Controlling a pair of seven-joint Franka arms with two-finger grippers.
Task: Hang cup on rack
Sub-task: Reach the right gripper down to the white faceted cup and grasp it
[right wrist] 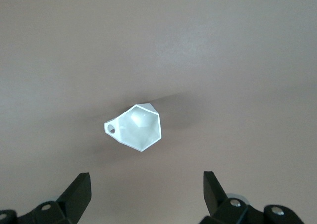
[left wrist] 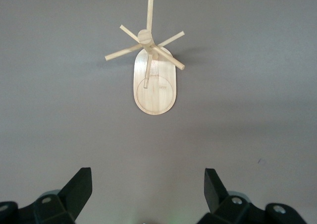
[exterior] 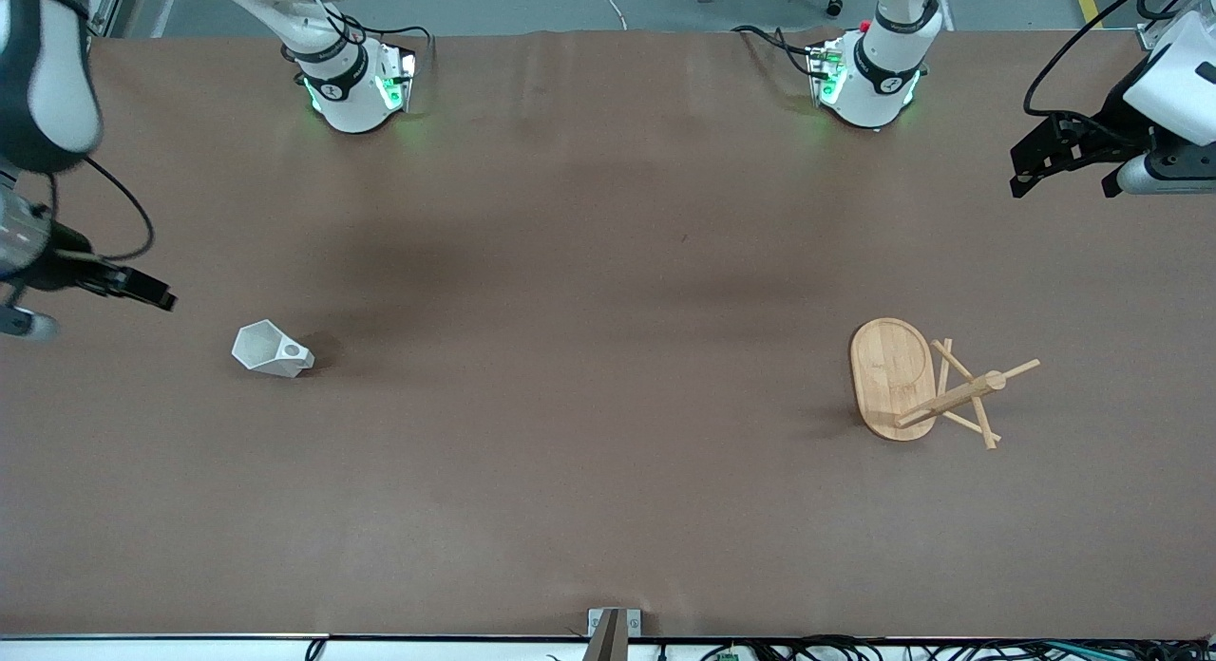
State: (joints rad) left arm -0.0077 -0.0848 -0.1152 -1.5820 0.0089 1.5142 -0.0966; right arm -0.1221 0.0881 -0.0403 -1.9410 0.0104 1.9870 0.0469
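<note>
Nothing is getting done yet: the cup [exterior: 270,349] is sitting at nine o'clock on the table, well apart from the rack [exterior: 926,384] at three o'clock, while the left gripper [exterior: 1064,162] and right gripper [exterior: 128,286] are hovering with jaws released, holding nothing.

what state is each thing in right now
cup: standing upright on the table, toward the right arm's end, not held
rack: standing on its base, toward the left arm's end, pegs bare
left gripper: open, empty, up in the air over the table's edge
right gripper: open, empty, up in the air over the table near the cup
</note>
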